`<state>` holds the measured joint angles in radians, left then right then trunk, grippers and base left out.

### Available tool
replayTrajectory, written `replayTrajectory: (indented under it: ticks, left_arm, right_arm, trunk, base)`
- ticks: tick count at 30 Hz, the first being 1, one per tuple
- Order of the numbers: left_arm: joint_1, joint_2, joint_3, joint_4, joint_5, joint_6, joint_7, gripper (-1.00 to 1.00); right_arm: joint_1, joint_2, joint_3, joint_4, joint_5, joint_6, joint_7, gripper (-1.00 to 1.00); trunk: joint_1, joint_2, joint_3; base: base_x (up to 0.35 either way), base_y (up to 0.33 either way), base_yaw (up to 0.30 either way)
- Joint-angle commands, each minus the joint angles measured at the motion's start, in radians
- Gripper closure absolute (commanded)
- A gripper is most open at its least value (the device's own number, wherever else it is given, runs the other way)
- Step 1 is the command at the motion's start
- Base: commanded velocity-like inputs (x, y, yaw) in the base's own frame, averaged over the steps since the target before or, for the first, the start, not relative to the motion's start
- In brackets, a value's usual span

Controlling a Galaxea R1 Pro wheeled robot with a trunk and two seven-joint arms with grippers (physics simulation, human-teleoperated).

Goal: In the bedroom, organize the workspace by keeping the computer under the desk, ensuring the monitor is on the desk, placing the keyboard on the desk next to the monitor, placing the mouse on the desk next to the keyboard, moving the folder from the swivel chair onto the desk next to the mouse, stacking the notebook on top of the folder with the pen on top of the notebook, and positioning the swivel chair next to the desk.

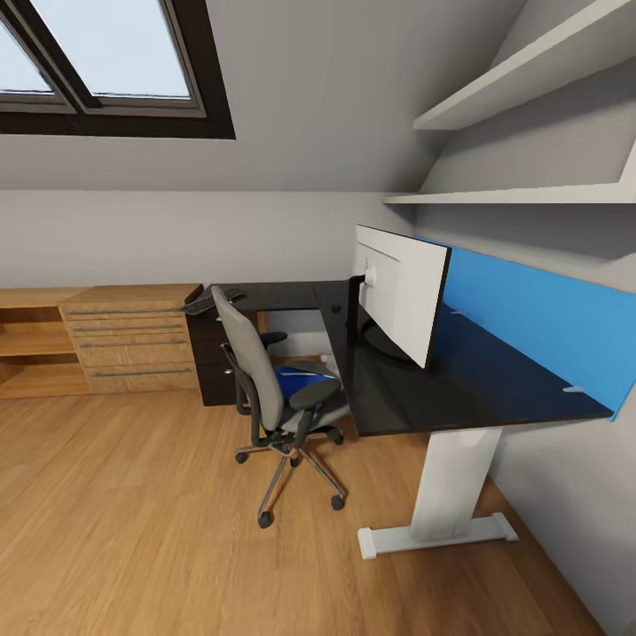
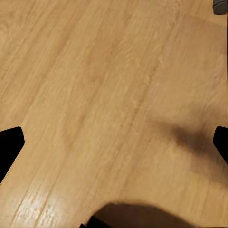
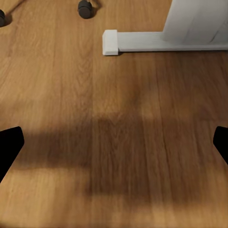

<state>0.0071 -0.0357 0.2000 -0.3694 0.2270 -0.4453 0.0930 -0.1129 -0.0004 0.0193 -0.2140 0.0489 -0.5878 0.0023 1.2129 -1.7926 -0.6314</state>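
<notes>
Folder (image 1: 296,382) sits on chair (image 1: 278,393) seat, frame centre, tucked by desk (image 1: 397,389); monitor (image 1: 402,291) on desk right of centre. Both grippers, L (image 2: 114,142) and R (image 3: 114,142), spread wide, holding nothing, over bare floor. Risk: armrests + backrest block reach, chair rolls on castors if bumped, folder slides off.

Head view: from standing height, well back, angled down toward desk (image 1: 397,397) and swivel chair (image 1: 278,389) at frame centre. Left wrist view: close above bare wood floor (image 2: 95,95), facing down. Right wrist view: likewise down at floor, sharing white desk foot (image 3: 142,42) and chair castor (image 3: 85,8) with head view.
</notes>
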Motion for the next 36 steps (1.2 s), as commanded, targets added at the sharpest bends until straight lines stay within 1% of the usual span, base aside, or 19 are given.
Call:
replayTrajectory:
  ticks: [1, 2, 5, 16, 25, 28, 30, 31, 32, 33, 34, 35, 36]
  left_arm:
    - [0.001, 0.000, -0.004, -0.001, -0.003, -0.001, 0.003, -1.00]
    - [0.001, 0.002, -0.009, -0.001, -0.016, -0.002, 0.005, -1.00]
    - [0.001, 0.003, -0.010, 0.001, -0.019, -0.002, 0.005, -1.00]
    - [0.001, 0.003, -0.010, 0.004, -0.020, -0.003, 0.004, -1.00]
    - [0.001, -0.001, -0.012, -0.002, -0.017, -0.004, 0.006, -1.00]
    - [0.001, -0.004, -0.012, -0.017, -0.016, -0.008, 0.011, -1.00]
    - [0.001, -0.005, -0.009, -0.080, -0.015, -0.010, 0.010, -1.00]
    - [0.001, -0.006, -0.008, -0.150, -0.015, -0.008, 0.010, -1.00]
    - [0.001, -0.009, -0.007, -0.192, -0.016, -0.005, 0.010, -1.00]
    - [0.001, -0.017, -0.007, -0.278, -0.016, 0.006, 0.011, -1.00]
    - [0.001, -0.030, -0.007, -0.362, -0.018, 0.032, 0.011, -1.00]
    - [0.001, -0.037, -0.007, -0.404, -0.019, 0.053, 0.013, -1.00]
    - [0.001, -0.049, -0.007, -0.489, -0.022, 0.112, 0.021, -1.00]
  right_arm:
    - [-0.001, 0.000, 0.000, 0.001, 0.005, -0.003, -0.001, -1.00]
    - [-0.001, 0.000, 0.000, 0.001, 0.006, -0.003, -0.001, -1.00]
    - [-0.001, -0.001, -0.001, 0.001, 0.005, -0.003, -0.001, -1.00]
    - [-0.001, 0.000, 0.000, 0.001, 0.005, -0.003, -0.001, -1.00]
    - [-0.001, 0.003, 0.001, 0.001, 0.005, -0.003, 0.000, -1.00]
    - [-0.001, 0.003, 0.000, -0.006, 0.004, -0.028, -0.002, -1.00]
    - [-0.001, 0.007, 0.002, -0.006, 0.005, -0.052, -0.002, -1.00]
    - [-0.001, 0.012, 0.003, -0.009, 0.006, -0.066, -0.002, -1.00]
    - [-0.001, 0.016, 0.004, -0.011, 0.006, -0.071, -0.002, -1.00]
    - [-0.001, 0.022, 0.005, -0.023, 0.006, -0.076, -0.002, -1.00]
    - [-0.005, 0.028, 0.006, -0.051, 0.006, -0.072, -0.003, -1.00]
    - [-0.009, 0.031, 0.007, -0.072, 0.006, -0.065, -0.004, -1.00]
    - [-0.018, 0.037, 0.007, -0.125, 0.006, -0.033, -0.006, -1.00]
  trunk:
    - [0.000, 0.000, -0.001]
    - [0.000, 0.000, -0.001]
    - [0.000, 0.000, -0.001]
    - [0.000, 0.000, -0.001]
    - [0.000, 0.000, -0.002]
    - [0.011, -0.021, -0.012]
    - [0.019, -0.035, -0.018]
    - [0.023, -0.042, -0.021]
    - [0.027, -0.049, -0.025]
    - [0.031, -0.056, -0.028]
    - [0.034, -0.063, -0.031]
    - [0.038, -0.070, -0.034]
    - [0.042, -0.077, -0.037]
  base:
    - [0.000, 0.000, 0.000]
    - [0.000, 0.066, 0.000]
    - [0.000, 0.187, 0.000]
    - [0.000, 0.288, 0.000]
    - [0.000, 0.056, 0.026]
    - [0.000, 0.001, 0.067]
    - [0.000, 0.001, 0.028]
    - [0.000, 0.000, 0.016]
    - [0.000, 0.000, 0.013]
    - [0.000, 0.000, 0.008]
    - [0.000, 0.000, 0.005]
    - [0.000, 0.000, 0.004]
    - [0.000, 0.000, 0.003]
